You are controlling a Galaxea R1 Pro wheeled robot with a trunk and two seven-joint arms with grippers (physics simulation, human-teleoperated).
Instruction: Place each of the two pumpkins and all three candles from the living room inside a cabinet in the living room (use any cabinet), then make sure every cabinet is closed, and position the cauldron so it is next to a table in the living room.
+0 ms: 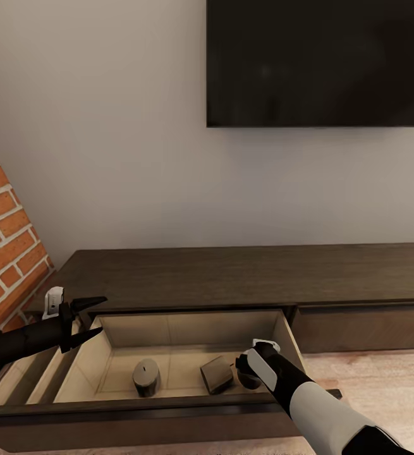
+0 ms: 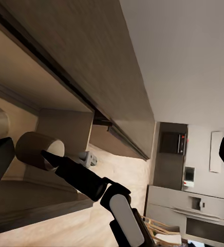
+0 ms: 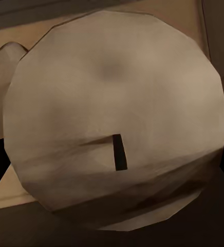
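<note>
**Third candle going into the open drawer**

My right end effector is down inside the cabinet drawer, closed on a candle whose pale wick-end faces the wrist camera. Two more candles lie on the drawer floor: an upright one and a toppled one just beside my right end effector. My left end effector hangs open and empty over the drawer's left corner.

The risk I see: releasing here could knock the toppled candle, and my forearm crossing the drawer front could catch on withdrawal. No pumpkins or cauldron here.
</note>
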